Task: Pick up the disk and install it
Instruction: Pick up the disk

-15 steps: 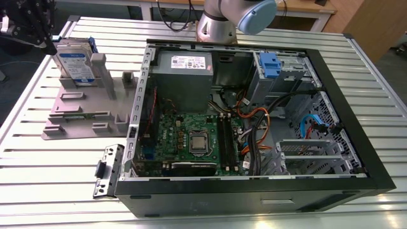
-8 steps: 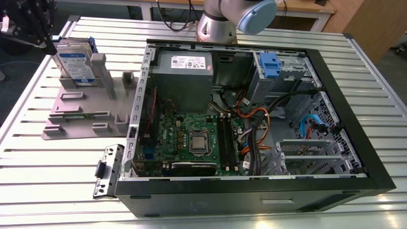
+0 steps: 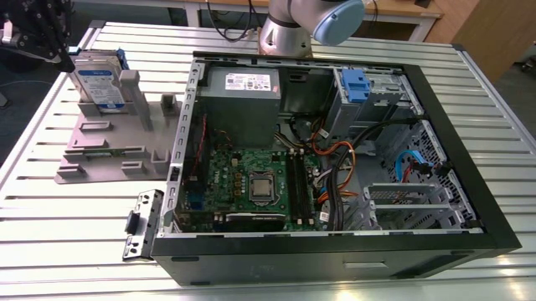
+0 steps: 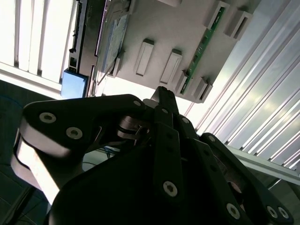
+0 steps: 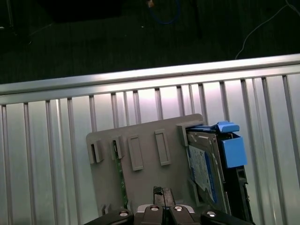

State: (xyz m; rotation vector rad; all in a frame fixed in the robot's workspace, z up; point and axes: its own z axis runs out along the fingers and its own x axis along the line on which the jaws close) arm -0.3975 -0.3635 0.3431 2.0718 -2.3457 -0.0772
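Observation:
The disk [image 3: 99, 84] stands on edge in the grey plastic stand [image 3: 109, 147] at the exterior view's left, its white-and-blue label facing out and a blue bracket round its edges. My gripper [image 3: 59, 56] hangs above and just left of it, apart from it. In the first wrist view the disk [image 5: 206, 171] sits at one end of the stand [image 5: 140, 154], and my gripper [image 5: 163, 193] is over the stand's middle, shut on nothing. In the second wrist view the shut gripper [image 4: 161, 93] points at the stand [image 4: 187, 28], with the disk [image 4: 112, 42] off to one side.
An open computer case [image 3: 469, 188] lies at the middle and right of the slatted metal table [image 3: 84, 213], with a motherboard, a grey power supply [image 3: 243, 94] and a blue bay clip [image 3: 356, 84] inside. A loose metal bracket [image 3: 142, 222] lies beside it. A green memory stick [image 5: 119, 173] stands in the stand.

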